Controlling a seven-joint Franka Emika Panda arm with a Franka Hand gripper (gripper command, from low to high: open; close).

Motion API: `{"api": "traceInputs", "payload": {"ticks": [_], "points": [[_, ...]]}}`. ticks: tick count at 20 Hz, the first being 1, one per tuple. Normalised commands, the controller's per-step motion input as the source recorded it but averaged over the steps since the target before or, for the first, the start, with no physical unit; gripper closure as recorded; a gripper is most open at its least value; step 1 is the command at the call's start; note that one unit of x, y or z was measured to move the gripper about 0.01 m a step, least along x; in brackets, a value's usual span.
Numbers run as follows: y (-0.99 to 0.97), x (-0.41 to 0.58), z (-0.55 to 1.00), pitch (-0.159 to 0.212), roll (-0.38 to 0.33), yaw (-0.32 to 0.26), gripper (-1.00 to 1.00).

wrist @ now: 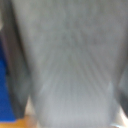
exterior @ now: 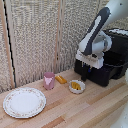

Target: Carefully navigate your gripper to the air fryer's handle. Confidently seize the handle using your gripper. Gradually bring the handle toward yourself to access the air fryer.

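The glossy black air fryer [exterior: 118, 47] stands at the exterior view's right on the wooden table. Its front drawer [exterior: 101, 75] sits well out from the body. My gripper [exterior: 85, 69] is at the drawer's front, where the handle is, and the white arm hides the handle in that view. In the wrist view a blurred grey-black bar, the handle [wrist: 70, 65], fills the picture between a dark blue finger [wrist: 5, 85] and a dark finger edge on the other side. The fingers stand close against it, so the gripper looks shut on the handle.
A pink cup [exterior: 48, 80], a yellow item [exterior: 61, 79] and a small white bowl [exterior: 76, 86] with yellow food lie on the table [exterior: 90, 107] beside the drawer. A floral plate [exterior: 24, 102] sits at the exterior view's left. A woven screen stands behind.
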Motion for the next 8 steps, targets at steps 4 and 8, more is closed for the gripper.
{"api": "traceInputs", "payload": {"ticks": [4,8], "points": [[0.01,-0.002,0.6,-0.024,-0.002,-0.065,-1.0],[0.04,0.0,0.72,0.035,-0.018,-0.035,-1.0]]}}
